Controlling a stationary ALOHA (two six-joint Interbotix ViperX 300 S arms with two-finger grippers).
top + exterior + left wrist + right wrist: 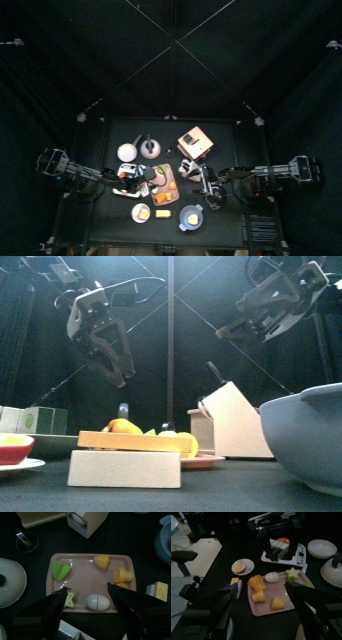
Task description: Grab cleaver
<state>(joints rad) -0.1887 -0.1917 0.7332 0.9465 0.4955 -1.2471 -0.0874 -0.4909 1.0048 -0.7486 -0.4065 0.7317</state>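
Both tools hang open above the desk; the dark-handled cleaver [214,373] stands upright in the pale wooden knife block [235,416], at one o'clock from the pink tray [127,561], nearer the right tool [274,306] than the left tool [104,346].

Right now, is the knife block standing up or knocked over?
Standing up. In the front view the knife block rests upright on the table, with a dark handle sticking up from its top.

The open left hand [93,598] hovers over a pink tray [87,559]: green wedge [61,570] at nine o'clock, orange pieces [122,575] at three, white egg [97,602] at six.
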